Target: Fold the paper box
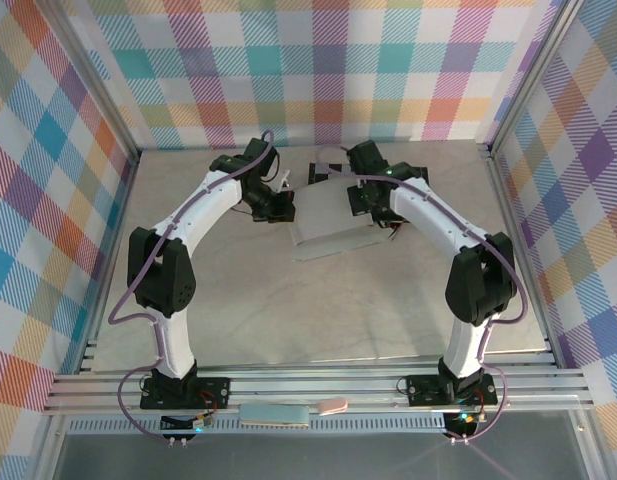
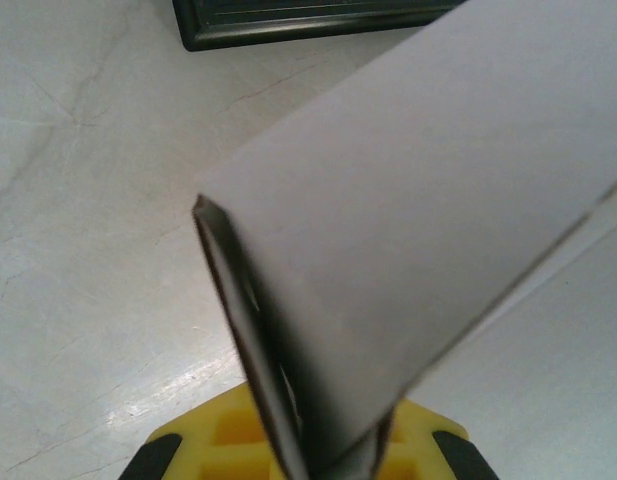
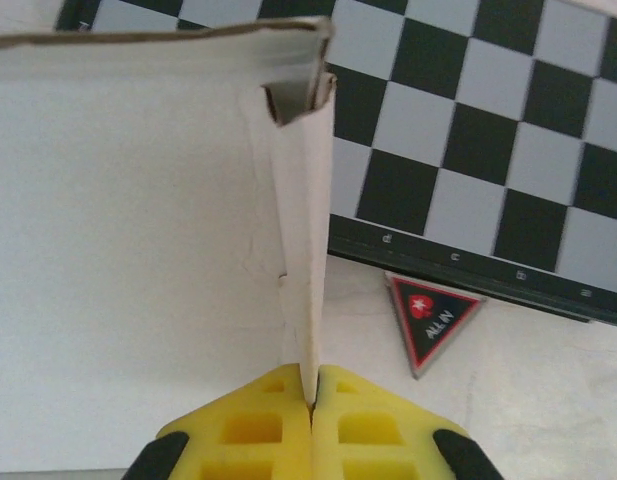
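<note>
Both arms are in on the box (image 1: pixel 326 218), which sits on the pale surface (image 1: pixel 238 300) toward 12 o'clock from the middle, in the overhead view. The left tool (image 1: pixel 278 206) is at the box's 9 o'clock edge and the right tool (image 1: pixel 374 208) at its 3 o'clock edge. One end of the box lies over the near edge of the chessboard (image 1: pixel 323 163), which peeks out at the box's 12 o'clock.

From the left wrist, the left tool (image 2: pixel 318 452) is pinched tight on the box (image 2: pixel 418 200). Its yellow fingers (image 2: pixel 233 440) squeeze a folded grey panel that runs away toward 1 o'clock, lifted clear of the surface. The board's dark frame (image 2: pixel 288 20) sits at 12 o'clock.

Over on the right wrist, the right tool (image 3: pixel 312 388) is clamped just as hard. Its yellow fingers (image 3: pixel 253 430) meet on a thin upright wall of the box (image 3: pixel 118 250). The wall stands straight up toward 12 o'clock, with a torn-looking corner tab at its top and a broad white panel off to 9 o'clock. The chessboard (image 3: pixel 488 130) fills the 1 to 2 o'clock side. A small triangular badge (image 3: pixel 433 315) reading "ALL IN" lies on the surface at 3 o'clock of the wall, just beside the board's frame.
</note>
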